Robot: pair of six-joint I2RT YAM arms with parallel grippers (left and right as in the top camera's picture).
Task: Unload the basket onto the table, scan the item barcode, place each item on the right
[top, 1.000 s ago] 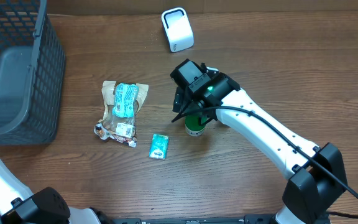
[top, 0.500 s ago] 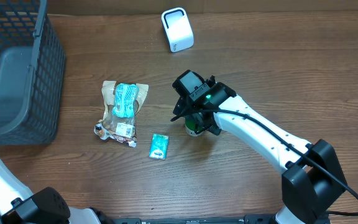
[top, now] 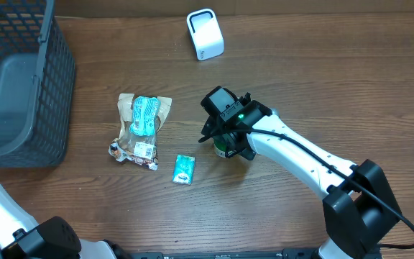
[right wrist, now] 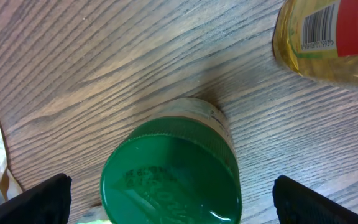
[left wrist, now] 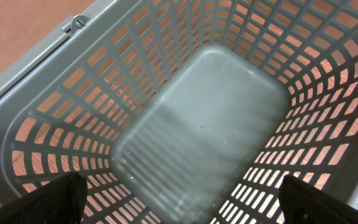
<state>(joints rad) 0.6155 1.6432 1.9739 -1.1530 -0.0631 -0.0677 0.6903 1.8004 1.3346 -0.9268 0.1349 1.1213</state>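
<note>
Directly under our right hand (top: 226, 140) stands the green-lidded jar (right wrist: 173, 177), upright on the worktop (top: 336, 86), lid up and long axis vertical, with the fingers (right wrist: 36, 202) spread wide either side of it and gripping nothing. We judge the right arm the nearer one by far: the left hand (left wrist: 185, 208), also spread and empty, hangs over the basket (top: 56, 79) well apart. White scanner (top: 205, 34) sits beyond the jar near the worktop's far edge.

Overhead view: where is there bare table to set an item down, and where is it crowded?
Free: the table right of the scanner, above the right arm; the strip between basket and snack bag. Crowded: around the jar, between green packet and arm.
</note>
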